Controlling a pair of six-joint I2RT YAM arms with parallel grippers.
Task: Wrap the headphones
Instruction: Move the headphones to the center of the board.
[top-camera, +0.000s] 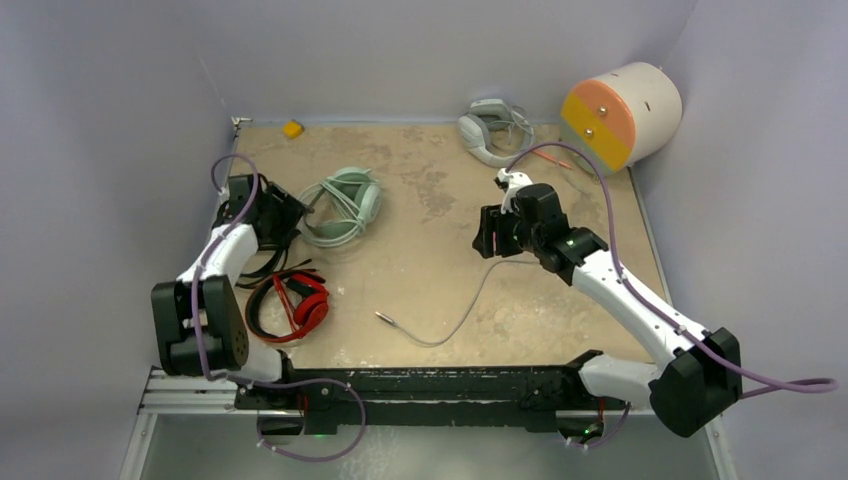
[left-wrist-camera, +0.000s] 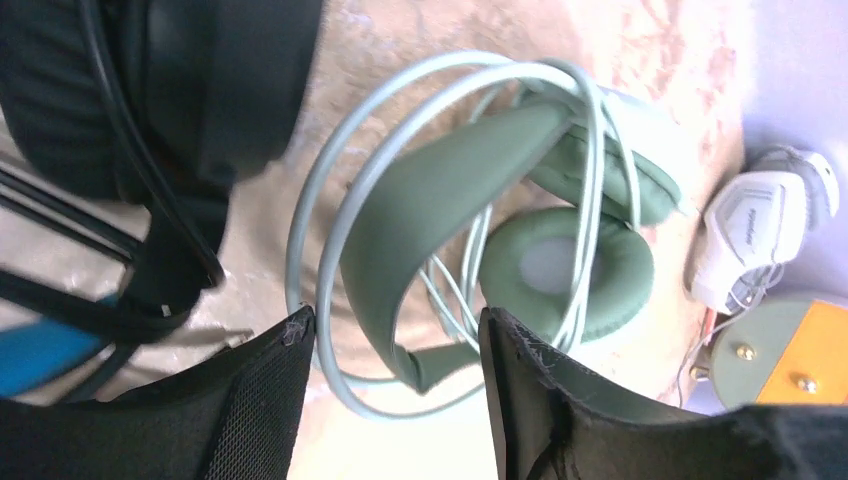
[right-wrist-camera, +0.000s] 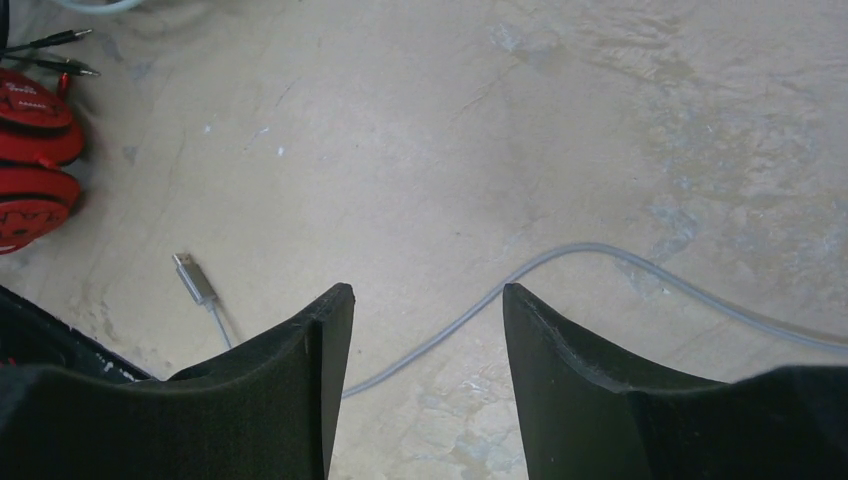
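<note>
The mint-green headphones (top-camera: 345, 205) lie at the left of the table with their pale cable (left-wrist-camera: 320, 230) looped round the band. My left gripper (top-camera: 298, 215) hovers just beside them, open; in the left wrist view (left-wrist-camera: 395, 322) part of the cable loop and the band's end lie between the spread fingers, untouched. The black headphones with blue (left-wrist-camera: 150, 100) lie under that arm. Nearer the front are the red-and-black headphones (top-camera: 295, 305). My right gripper (top-camera: 486, 235) is open above a grey cable (right-wrist-camera: 560, 258), nothing between its fingers (right-wrist-camera: 425, 295).
The grey cable ends in a USB plug (right-wrist-camera: 195, 280) on the bare table (top-camera: 430, 290). A grey-white headset (top-camera: 490, 130) lies at the back, next to a white and orange cylinder (top-camera: 620, 112). A small yellow object (top-camera: 292, 128) sits at the back left corner.
</note>
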